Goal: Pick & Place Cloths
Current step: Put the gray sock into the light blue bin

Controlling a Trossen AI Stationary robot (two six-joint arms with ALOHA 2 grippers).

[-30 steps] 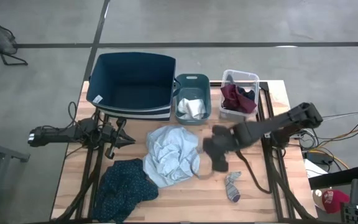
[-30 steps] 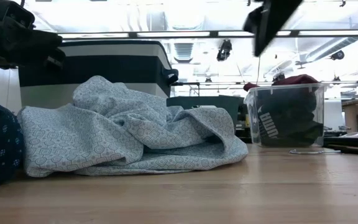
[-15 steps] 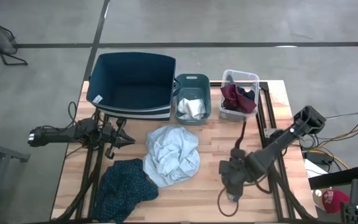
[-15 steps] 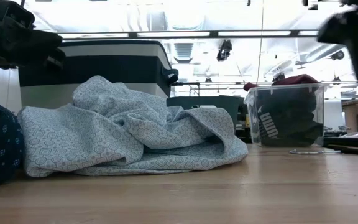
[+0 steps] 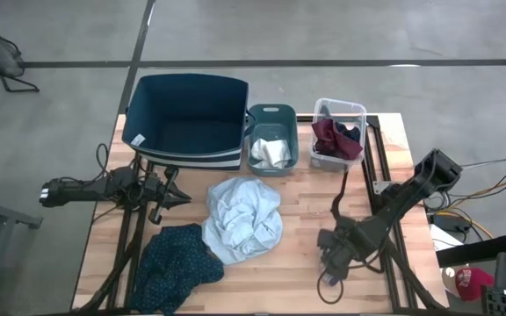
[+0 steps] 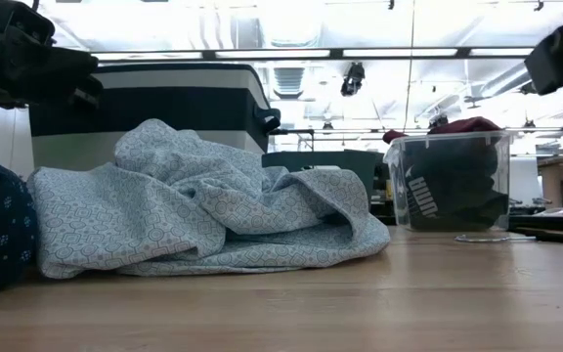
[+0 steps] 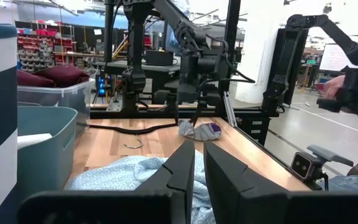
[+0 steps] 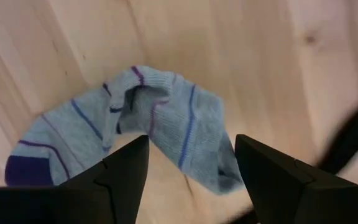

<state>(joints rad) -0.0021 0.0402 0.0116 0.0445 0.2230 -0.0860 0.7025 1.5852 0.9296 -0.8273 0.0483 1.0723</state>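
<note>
The right gripper is held low over a grey striped sock lying crumpled on the wooden surface near its right front corner; the fingers are spread apart on either side of the sock, and nothing is clamped between them. From above the sock is almost wholly hidden under the gripper, so contact cannot be judged for certain.

The left gripper is parked at the left side of the surface, its fingers drawn nearly together with only a thin gap and nothing gripped.

A pale blue-grey cloth is heaped in the middle of the surface, and a dark teal patterned cloth lies to its near left, touching it. Along the far edge three bins are lined up: a large blue bin at the left, a small teal bin with a white cloth inside it in the middle, and a clear bin at the right containing a maroon cloth and a dark navy cloth.
</note>
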